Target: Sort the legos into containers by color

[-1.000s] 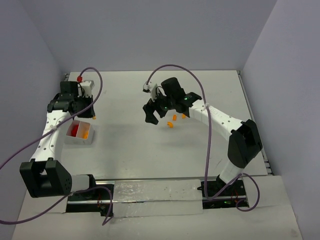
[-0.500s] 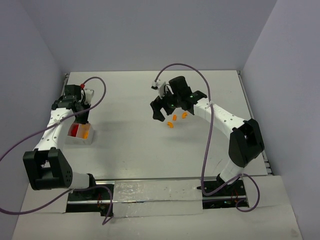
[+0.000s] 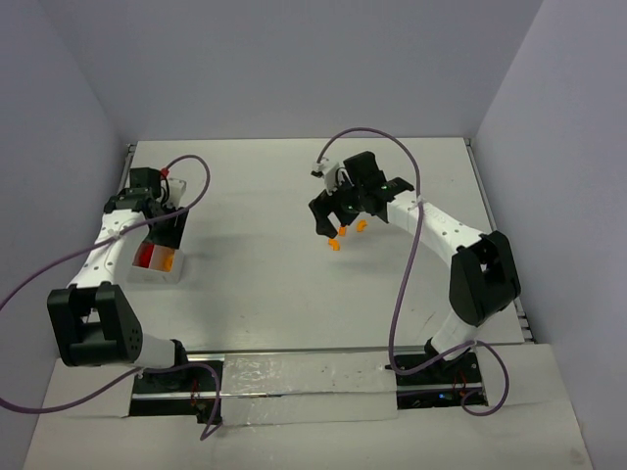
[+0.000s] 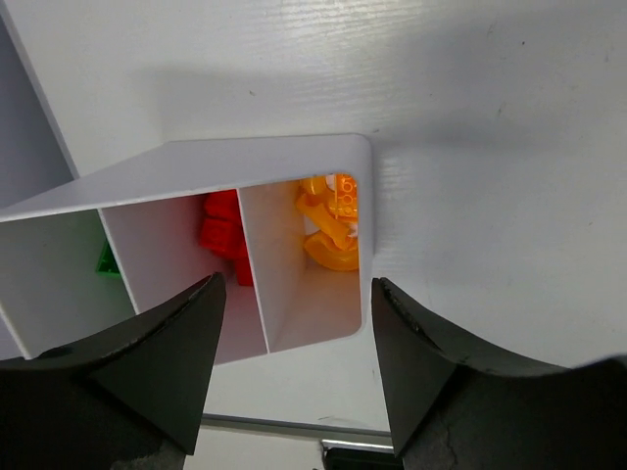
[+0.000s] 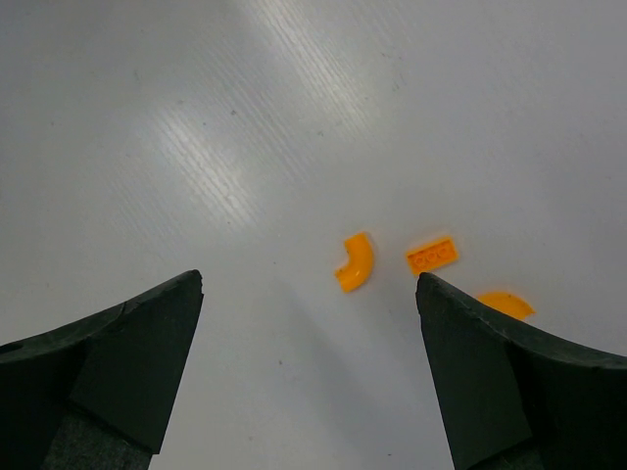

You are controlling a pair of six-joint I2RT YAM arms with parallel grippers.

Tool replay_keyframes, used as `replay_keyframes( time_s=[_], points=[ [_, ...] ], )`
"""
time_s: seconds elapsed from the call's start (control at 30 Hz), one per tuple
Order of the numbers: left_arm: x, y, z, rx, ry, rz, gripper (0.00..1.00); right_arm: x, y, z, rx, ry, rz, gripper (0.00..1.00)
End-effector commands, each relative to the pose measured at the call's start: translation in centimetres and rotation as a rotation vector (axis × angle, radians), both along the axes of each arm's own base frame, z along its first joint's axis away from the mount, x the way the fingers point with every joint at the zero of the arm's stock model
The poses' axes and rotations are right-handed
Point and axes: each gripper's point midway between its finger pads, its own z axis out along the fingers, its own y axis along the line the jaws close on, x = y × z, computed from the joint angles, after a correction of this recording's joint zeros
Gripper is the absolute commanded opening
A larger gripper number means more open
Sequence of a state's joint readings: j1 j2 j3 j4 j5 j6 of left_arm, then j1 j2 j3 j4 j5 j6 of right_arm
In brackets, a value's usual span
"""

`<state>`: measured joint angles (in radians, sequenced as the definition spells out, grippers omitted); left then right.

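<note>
Orange legos (image 5: 356,262) lie on the tabletop (image 5: 196,147) between the widely spread right fingers (image 5: 108,362), closer to the right-hand one. The left fingers (image 4: 157,362), spread and empty, hover above the white divided tray (image 4: 265,157).

No legible text, label or number anywhere

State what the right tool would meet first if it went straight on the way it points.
Likely the curved orange lego, or the table just beside it. The right tool is open, pointing down at them, nothing between; depth is unclear.
</note>
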<state>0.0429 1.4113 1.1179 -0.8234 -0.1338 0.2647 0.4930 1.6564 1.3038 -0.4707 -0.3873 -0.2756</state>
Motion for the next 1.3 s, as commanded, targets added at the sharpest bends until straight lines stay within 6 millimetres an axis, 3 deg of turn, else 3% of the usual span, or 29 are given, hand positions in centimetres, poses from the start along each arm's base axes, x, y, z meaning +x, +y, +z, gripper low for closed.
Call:
replay_keyframes(
  time_s=[0.0, 0.13, 0.27, 0.37, 0.43, 0.77, 0.9, 1.1, 1.27],
  points=[
    [2.2, -0.3, 3.7, -0.029, -0.093, -0.007, 0.70, 0.7, -2.4, 0.9, -0.024, -0.043, -0.057, 0.95],
    [4.3, -3.4, 9.0, -0.158, -0.223, -0.078, 0.70, 1.6, -4.8, -0.9, -0.086, -0.013, -0.136, 0.88],
    [5.3, -6.2, 11.7, -0.266, -0.295, -0.125, 0.70, 1.9, -5.6, -2.7, -0.137, 0.021, -0.150, 0.69],
    [5.5, -7.8, 11.8, -0.324, -0.302, -0.129, 0.70, 1.9, -5.3, -4.3, -0.152, 0.096, -0.165, 0.56],
    [5.7, -8.4, 11.6, -0.344, -0.303, -0.125, 0.70, 2.0, -5.1, -4.9, -0.153, 0.133, -0.178, 0.54],
    [6.6, -8.6, 12.0, -0.367, -0.339, -0.067, 0.72, -0.7, -2.9, -8.4, -0.156, 0.220, -0.243, 0.58],
    [6.6, -8.7, 12.0, -0.379, -0.337, -0.055, 0.72, 0.0, -2.3, -9.0, -0.176, 0.227, -0.273, 0.58],
    [6.3, -9.0, 12.7, -0.398, -0.349, -0.059, 0.73, 1.3, -3.3, -10.4, -0.245, 0.206, -0.358, 0.57],
    [6.3, -9.0, 12.7, -0.392, -0.353, -0.063, 0.73, 0.9, -2.9, -11.6, -0.270, 0.226, -0.340, 0.56]
  ],
)
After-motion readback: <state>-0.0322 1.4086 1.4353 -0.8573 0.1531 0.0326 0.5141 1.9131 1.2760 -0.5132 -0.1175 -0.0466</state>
